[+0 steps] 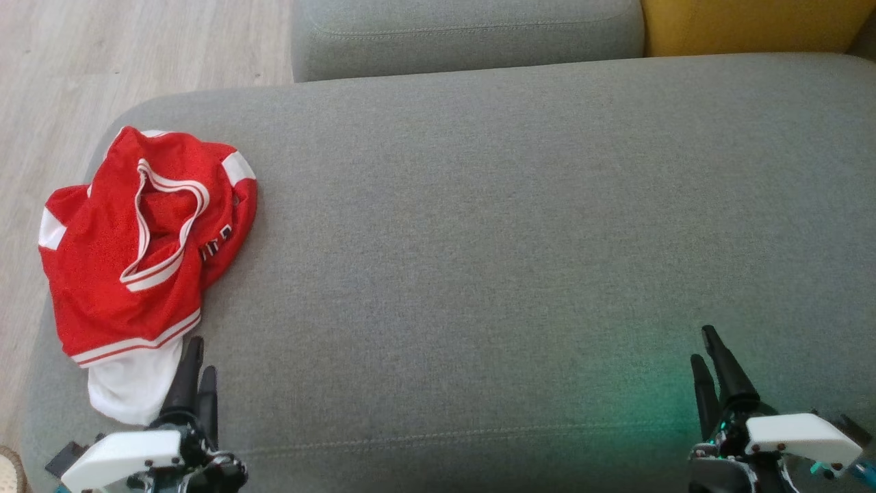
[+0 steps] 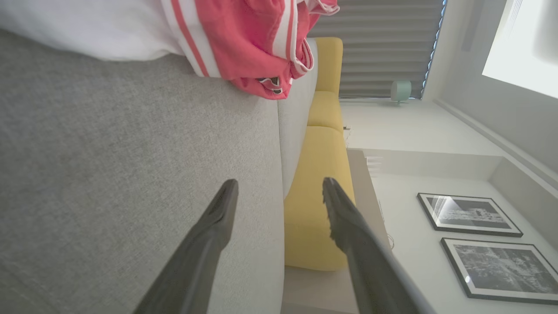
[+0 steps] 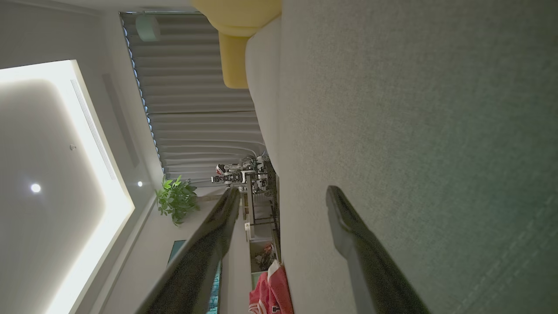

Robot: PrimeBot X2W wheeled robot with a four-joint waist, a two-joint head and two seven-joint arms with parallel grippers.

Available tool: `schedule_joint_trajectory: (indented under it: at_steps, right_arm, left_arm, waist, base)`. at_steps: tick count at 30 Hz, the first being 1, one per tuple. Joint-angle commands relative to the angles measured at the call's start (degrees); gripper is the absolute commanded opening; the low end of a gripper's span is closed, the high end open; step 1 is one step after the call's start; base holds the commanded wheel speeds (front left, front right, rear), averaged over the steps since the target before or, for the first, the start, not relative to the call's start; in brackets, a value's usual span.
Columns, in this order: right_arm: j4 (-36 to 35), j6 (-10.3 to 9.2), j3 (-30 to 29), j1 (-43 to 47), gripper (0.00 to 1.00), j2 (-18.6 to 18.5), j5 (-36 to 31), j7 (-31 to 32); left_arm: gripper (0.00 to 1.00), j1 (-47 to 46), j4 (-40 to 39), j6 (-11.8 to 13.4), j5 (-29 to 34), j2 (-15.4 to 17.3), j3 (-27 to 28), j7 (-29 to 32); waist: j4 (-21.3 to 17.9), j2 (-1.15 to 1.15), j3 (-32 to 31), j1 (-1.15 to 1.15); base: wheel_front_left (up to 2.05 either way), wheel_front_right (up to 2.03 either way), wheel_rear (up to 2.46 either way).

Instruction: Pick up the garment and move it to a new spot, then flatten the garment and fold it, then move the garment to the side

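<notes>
The garment is a red jersey with white stripes and a white lining, crumpled in a heap at the left end of the grey sofa seat. In the left wrist view the garment lies at the top, beyond the fingers. My left gripper stands open just below the garment's white hem, holding nothing; its fingers are spread apart. At the lower right my right gripper is open and empty over bare cushion, far from the garment. The right wrist view shows the garment small at the bottom edge.
A second grey cushion and a yellow cushion lie behind the seat. Pale wooden floor runs along the left edge of the sofa. Framed pictures hang on a wall, and a plant stands by curtains.
</notes>
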Motion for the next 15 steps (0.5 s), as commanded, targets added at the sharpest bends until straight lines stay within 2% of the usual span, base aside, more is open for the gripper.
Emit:
schedule_joint_trajectory:
  at_steps: [1,8,15]
  right_arm:
    - [-2.1,0.01,0.6,-3.0,1.0,-0.3,-1.0,-0.4]
    - [-2.2,0.01,0.6,-3.3,1.0,-0.3,-8.3,-1.6]
    - [-4.6,0.01,0.9,-3.3,1.0,-0.3,-17.8,-2.8]
  left_arm:
    - [1.0,-2.6,-2.2,-0.3,1.3,0.5,0.0,-0.5]
    - [1.0,-2.6,-4.1,-0.1,8.4,0.6,-0.1,-1.7]
    - [1.0,-2.6,-6.6,1.6,16.7,0.6,-1.4,-2.9]
  waist:
    - [0.0,0.0,0.0,0.0]
    - [-0.1,0.0,-0.1,0.0]
    - [-0.1,0.0,-0.1,0.0]
  base:
    - [0.0,0.0,0.0]
    - [0.0,0.0,0.0]
    - [0.0,0.0,0.0]
